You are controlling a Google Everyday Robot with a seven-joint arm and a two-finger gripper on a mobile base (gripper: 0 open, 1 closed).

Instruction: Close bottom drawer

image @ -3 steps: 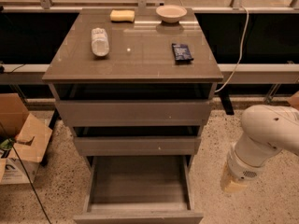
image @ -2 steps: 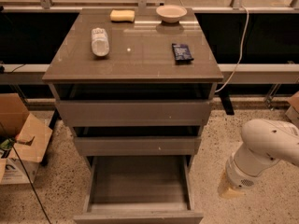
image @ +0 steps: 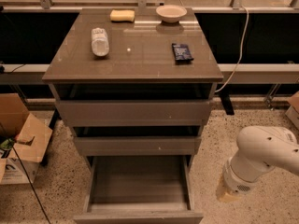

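The bottom drawer (image: 139,185) of the grey-brown cabinet is pulled far out toward me, and its shallow grey inside is bare. Its flat front (image: 140,217) sits at the lower edge of the view. The two drawers above it, the middle (image: 138,145) and the top (image: 135,113), are pushed in. My white arm (image: 261,155) is at the lower right, beside the cabinet. My gripper (image: 227,193) points down toward the floor, to the right of the open drawer and apart from it.
On the cabinet top lie a plastic bottle (image: 99,41), a yellow sponge (image: 122,15), a bowl (image: 171,12) and a dark snack packet (image: 181,52). An open cardboard box (image: 21,141) stands on the floor at left. A cable (image: 239,50) hangs at right.
My arm has moved down and slightly left, closer to the floor beside the cabinet. The drawers have not moved.
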